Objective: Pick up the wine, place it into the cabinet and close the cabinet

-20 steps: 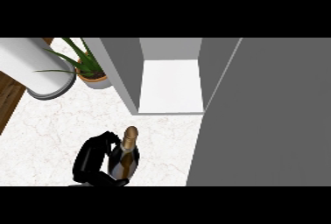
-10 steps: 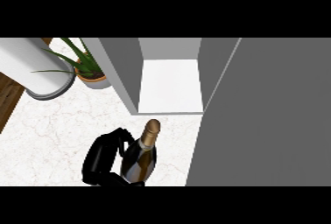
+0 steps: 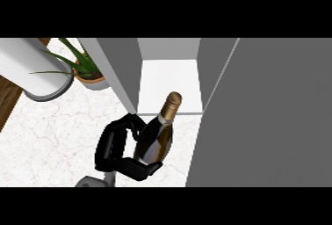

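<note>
Farthest left of the cabinet (image 3: 120, 66), a white cylinder (image 3: 32, 70) lies on the marble counter (image 3: 52, 132). A potted plant (image 3: 88, 74) sits between it and the cabinet's left wall. Both are well off the path to the opening and probably do not matter to the move.

In front of the cabinet, just left of its opening, the left hand (image 3: 115, 148) is clamped on the wine bottle (image 3: 157, 137). Its fingers (image 3: 127, 125) curl round the dark body from the left and the thumb closes under the base end. The grip sits low on the body, so the gold-foiled neck is free to lead.

The bottle tilts away from the hand. Its top is at the cabinet's front edge, over the pale shelf floor (image 3: 170, 83), while its body is outside over the counter. That lean suits feeding it neck-first through the gap, so I judge the placing step to be under way but not finished.

Right of the opening, the grey cabinet door (image 3: 272, 114) stands swung open and fills that side, so closing is yet to come. The right hand does not show.
</note>
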Controlling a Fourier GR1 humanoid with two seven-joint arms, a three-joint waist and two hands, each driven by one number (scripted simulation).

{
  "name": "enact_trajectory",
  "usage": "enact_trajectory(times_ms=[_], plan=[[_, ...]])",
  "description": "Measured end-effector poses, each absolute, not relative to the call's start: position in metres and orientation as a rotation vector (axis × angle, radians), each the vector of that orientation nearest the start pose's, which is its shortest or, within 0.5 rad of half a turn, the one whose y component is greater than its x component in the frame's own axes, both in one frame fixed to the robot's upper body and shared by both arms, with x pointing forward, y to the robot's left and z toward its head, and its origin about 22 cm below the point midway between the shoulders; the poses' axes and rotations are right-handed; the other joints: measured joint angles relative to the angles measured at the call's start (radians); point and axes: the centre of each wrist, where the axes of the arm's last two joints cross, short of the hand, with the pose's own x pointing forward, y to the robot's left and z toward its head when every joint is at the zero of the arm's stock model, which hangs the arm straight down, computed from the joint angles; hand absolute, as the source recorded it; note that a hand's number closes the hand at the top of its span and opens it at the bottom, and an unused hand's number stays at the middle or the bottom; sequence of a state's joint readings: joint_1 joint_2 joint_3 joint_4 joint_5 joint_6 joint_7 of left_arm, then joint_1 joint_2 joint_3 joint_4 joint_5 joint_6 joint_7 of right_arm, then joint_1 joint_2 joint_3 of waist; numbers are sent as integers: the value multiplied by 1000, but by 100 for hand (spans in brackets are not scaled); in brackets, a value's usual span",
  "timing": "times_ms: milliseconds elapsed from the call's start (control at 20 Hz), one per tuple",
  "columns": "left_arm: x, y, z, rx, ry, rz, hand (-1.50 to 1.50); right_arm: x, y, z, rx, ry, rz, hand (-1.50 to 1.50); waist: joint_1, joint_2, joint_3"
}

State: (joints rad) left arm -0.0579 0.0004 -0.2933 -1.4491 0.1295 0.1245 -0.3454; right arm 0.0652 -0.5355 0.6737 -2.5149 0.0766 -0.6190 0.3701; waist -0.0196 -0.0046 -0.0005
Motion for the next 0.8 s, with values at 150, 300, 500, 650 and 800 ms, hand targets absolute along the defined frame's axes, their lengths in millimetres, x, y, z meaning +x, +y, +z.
enact_trajectory(times_ms=[150, 300, 500, 650, 800], plan=[[258, 147, -15, -195, -1821, -43, 150, 107, -177, 170, 113, -1900, 191, -150, -3, 1, 0], [271, 144, -12, -164, -1829, -64, 150, 105, -177, 168, 115, -1899, 184, -150, -4, 1, 0], [288, 142, -9, -147, -1828, -89, 150, 106, -179, 169, 99, -1904, 189, -150, -3, 2, 0], [302, 143, -6, -140, -1818, -93, 150, 105, -180, 167, 94, -1905, 195, -150, -6, 2, 0], [315, 139, -5, -142, -1797, -109, 150, 105, -181, 167, 94, -1916, 202, -150, -6, 3, 0]])
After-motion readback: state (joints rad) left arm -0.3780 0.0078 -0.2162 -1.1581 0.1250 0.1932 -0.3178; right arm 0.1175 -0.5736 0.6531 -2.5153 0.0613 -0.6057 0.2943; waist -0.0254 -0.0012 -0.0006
